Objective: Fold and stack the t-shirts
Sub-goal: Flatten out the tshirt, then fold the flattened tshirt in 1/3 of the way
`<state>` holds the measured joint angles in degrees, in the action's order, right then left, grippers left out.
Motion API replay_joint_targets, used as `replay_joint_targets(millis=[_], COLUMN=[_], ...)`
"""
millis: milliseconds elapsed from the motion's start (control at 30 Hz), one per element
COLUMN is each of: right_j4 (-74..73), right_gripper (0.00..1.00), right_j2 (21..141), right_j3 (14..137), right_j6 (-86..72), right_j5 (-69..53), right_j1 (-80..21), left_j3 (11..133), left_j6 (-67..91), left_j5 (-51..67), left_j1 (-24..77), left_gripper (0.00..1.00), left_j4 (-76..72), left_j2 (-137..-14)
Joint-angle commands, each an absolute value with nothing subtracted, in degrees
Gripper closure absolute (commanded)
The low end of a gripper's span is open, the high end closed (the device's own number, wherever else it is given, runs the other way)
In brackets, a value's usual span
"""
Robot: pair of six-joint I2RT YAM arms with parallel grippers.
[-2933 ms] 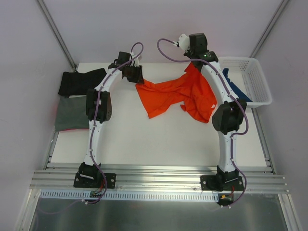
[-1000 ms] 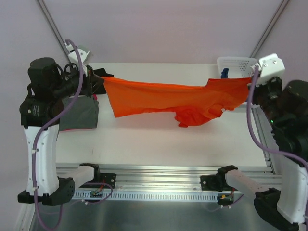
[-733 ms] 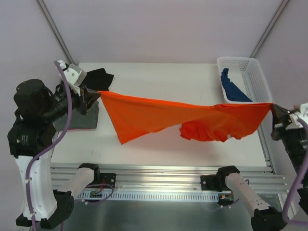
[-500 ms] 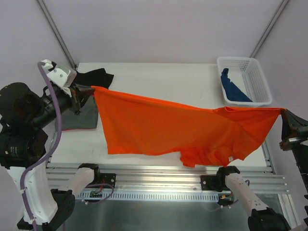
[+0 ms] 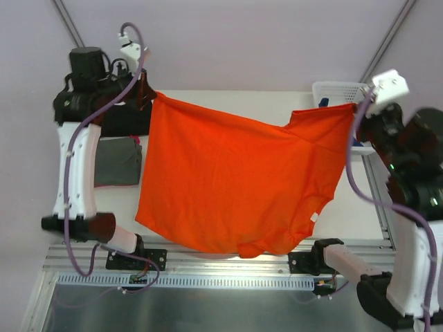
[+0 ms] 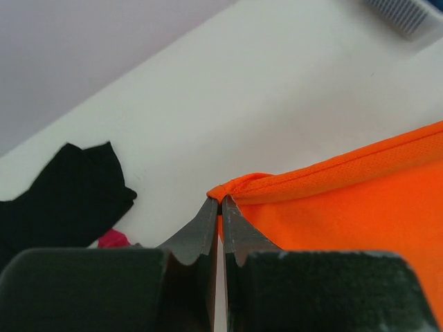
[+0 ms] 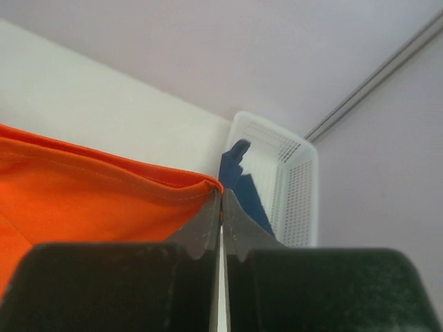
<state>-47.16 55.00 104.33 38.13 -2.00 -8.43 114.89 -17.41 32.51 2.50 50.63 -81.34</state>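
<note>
The orange-red t-shirt [image 5: 235, 187] is one plain bright colour, with a fine mesh weave along its hem and a small white label [image 5: 313, 217] at its four o'clock. At nine o'clock lies a plain dark grey t-shirt [image 5: 118, 160] beside a bit of pink cloth [image 6: 112, 239]. At ten o'clock is a black t-shirt [image 6: 62, 200]. At two o'clock a white mesh basket [image 7: 294, 187] holds a blue t-shirt [image 7: 242, 183]. The table [image 5: 228, 104] is white.

surface [image 5: 228, 104]: white
black t-shirt [image 6: 62, 197]: on it, left of the left jaws
dark grey t-shirt [image 5: 118, 160]: on it, nearward of the left jaws
basket [image 7: 277, 173]: on it, beyond the right jaws
</note>
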Motion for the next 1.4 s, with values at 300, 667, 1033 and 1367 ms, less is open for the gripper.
replay_joint_targets(millis=[300,667,1033,1367], right_j4=[-33.7,-27.5,-31.5,-33.1], right_gripper=[0.99,0.99,0.99,1.00], right_j2=[99.3,123.2,120.9,119.1], right_j3=[114.9,129.4,120.9,115.9], right_j6=[44.3,50.3,44.3,45.9], right_j5=[-1.1,4.2,3.0,3.3], right_j1=[-7.6,-11.3,-12.3,-9.3], left_j3=[133.1,139.9,137.6,131.0], left_j6=[-27.9,-30.3,-25.1,-24.9], left_j5=[29.2,28.1,29.4,29.5], left_j1=[1.8,1.8,1.8,1.8], left_gripper=[1.00,1.00,1.00,1.00], left_j4=[49.0,43.9,42.1,42.1], left_j2=[-122.7,-136.7,-136.1,-132.5])
